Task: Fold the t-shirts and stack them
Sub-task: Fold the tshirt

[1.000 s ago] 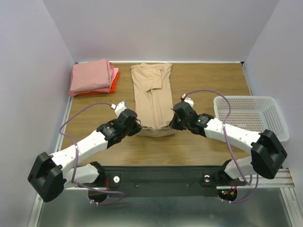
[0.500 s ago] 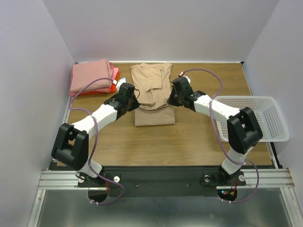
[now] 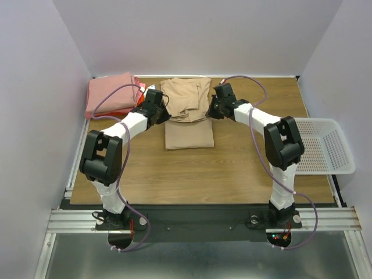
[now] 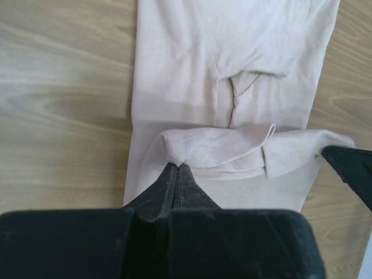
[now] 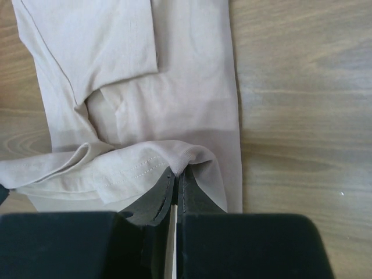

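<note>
The tan t-shirt (image 3: pixel 187 116) lies lengthwise at the table's back middle, its near hem lifted and carried over the rest. My left gripper (image 3: pixel 160 111) is shut on the hem's left corner; in the left wrist view the fingertips (image 4: pixel 175 168) pinch the cloth (image 4: pixel 232 70). My right gripper (image 3: pixel 210 110) is shut on the hem's right corner; the right wrist view shows the same pinch (image 5: pixel 177 171) on the shirt (image 5: pixel 174 87). A folded salmon-pink shirt (image 3: pixel 110 93) lies on an orange-red one (image 3: pixel 138 106) at the back left.
A white mesh basket (image 3: pixel 325 145) stands at the right edge of the wooden table (image 3: pixel 174 174). Grey walls close the back and both sides. Both arms stretch far across the table toward the back.
Both grippers have carried the shirt's near hem from the table's middle toward the back, doubling the shirt over itself. The arms have stretched out with it.
</note>
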Motion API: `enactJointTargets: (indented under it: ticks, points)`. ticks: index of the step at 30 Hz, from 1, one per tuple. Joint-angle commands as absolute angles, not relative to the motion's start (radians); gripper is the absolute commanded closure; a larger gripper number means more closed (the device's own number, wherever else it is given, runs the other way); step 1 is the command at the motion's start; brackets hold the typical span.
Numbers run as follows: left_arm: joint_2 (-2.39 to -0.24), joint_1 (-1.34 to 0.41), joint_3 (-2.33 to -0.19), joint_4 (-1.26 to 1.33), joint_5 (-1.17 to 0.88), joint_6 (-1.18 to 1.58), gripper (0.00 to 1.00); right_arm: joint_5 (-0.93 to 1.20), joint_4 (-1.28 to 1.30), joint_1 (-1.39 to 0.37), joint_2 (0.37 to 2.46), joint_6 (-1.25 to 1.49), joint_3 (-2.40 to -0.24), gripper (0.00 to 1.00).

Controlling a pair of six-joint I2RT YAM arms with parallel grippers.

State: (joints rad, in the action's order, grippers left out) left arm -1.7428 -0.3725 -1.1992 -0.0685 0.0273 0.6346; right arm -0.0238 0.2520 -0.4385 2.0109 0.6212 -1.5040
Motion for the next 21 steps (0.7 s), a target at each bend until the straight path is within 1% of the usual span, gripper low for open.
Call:
enactJointTargets:
  ticks: [1, 2, 5, 6, 8, 10, 11, 12, 13, 14, 15, 16, 21]
  points:
    - [-1.789, -0.361, -1.307, -0.054, -0.008, 0.613, 1.00, -0.005, 0.213, -0.428, 2.051, 0.611, -1.584, 0.96]
    - [-1.807, -0.357, -1.316, -0.060, 0.029, 0.615, 1.00, -0.005, 0.213, -0.423, 2.080, 0.606, -1.613, 0.96]
    - [-1.841, -0.338, -1.351, -0.074, 0.029, 0.614, 1.00, -0.006, 0.213, -0.411, 2.123, 0.597, -1.656, 0.94]
    - [-1.851, -0.333, -1.362, -0.080, 0.023, 0.611, 1.00, 0.027, 0.213, -0.407, 2.126, 0.597, -1.663, 0.89]
    - [-1.870, -0.319, -1.400, -0.097, 0.005, 0.611, 0.86, 0.052, 0.213, -0.402, 2.131, 0.586, -1.677, 0.76]
    - [-1.891, -0.319, -1.437, -0.109, -0.044, 0.588, 0.68, 0.061, 0.213, -0.400, 2.115, 0.578, -1.683, 0.50]
    - [-1.894, -0.319, -1.451, -0.142, -0.048, 0.583, 0.58, 0.064, 0.213, -0.400, 2.108, 0.569, -1.683, 0.25]
    - [-1.888, -0.319, -1.457, -0.147, -0.049, 0.578, 0.19, 0.069, 0.213, -0.400, 2.088, 0.562, -1.677, 0.21]
    - [-1.879, -0.319, -1.454, -0.146, -0.049, 0.577, 0.02, 0.069, 0.213, -0.400, 2.076, 0.554, -1.671, 0.12]
    - [-1.868, -0.319, -1.447, -0.147, -0.048, 0.574, 0.02, 0.071, 0.213, -0.400, 2.060, 0.551, -1.658, 0.08]
    - [-1.836, -0.319, -1.418, -0.147, -0.045, 0.575, 0.02, 0.077, 0.213, -0.400, 2.031, 0.549, -1.632, 0.02]
    - [-1.818, -0.319, -1.396, -0.146, -0.041, 0.575, 0.02, 0.090, 0.213, -0.400, 2.013, 0.543, -1.611, 0.00]
    - [-1.640, -0.325, -1.191, -0.097, -0.057, 0.603, 0.02, 0.190, 0.210, -0.400, 1.896, 0.534, -1.433, 0.00]
